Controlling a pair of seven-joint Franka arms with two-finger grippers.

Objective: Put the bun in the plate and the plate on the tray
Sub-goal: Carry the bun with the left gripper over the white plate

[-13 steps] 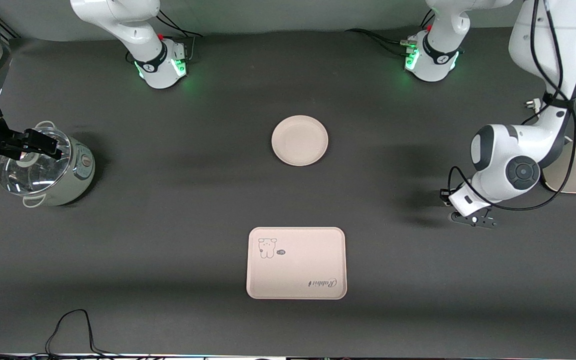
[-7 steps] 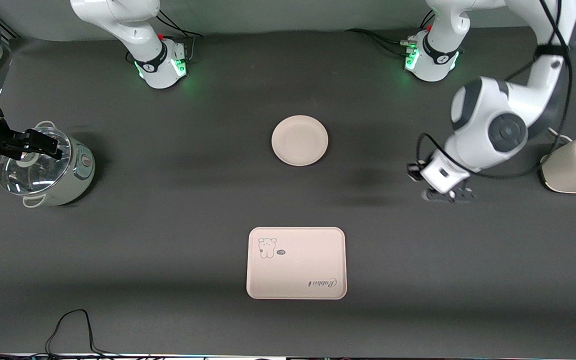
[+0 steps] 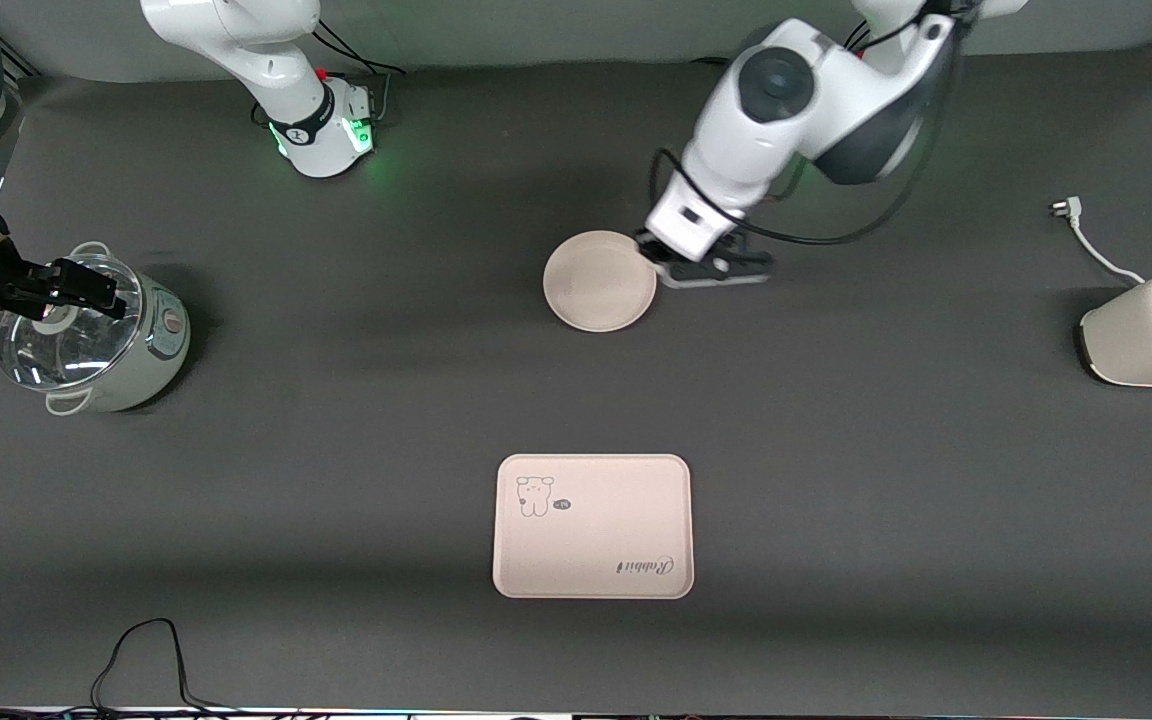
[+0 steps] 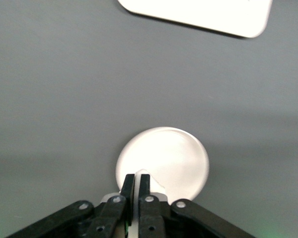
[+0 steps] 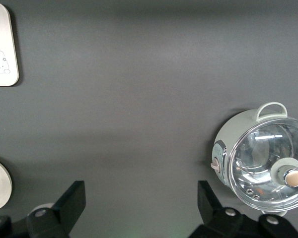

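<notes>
Left gripper (image 3: pixel 704 268) clenched, nothing visibly between fingers, over plate (image 3: pixel 599 281) edge toward left arm's end. Right gripper (image 5: pixel 139 208) spread wide above table beside cooker (image 3: pixel 96 335), waiting. Tray (image 3: pixel 593 527) bare, nearer front camera than plate. Bun not visible.

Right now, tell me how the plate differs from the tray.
The plate is round and plain; the tray is rectangular with rounded corners and carries a rabbit drawing and script lettering. The plate is narrower than the tray. The plate lies farther from the front camera, with the left gripper at its rim; nothing is near the tray. Both are cream-coloured, lie flat and hold nothing.
</notes>
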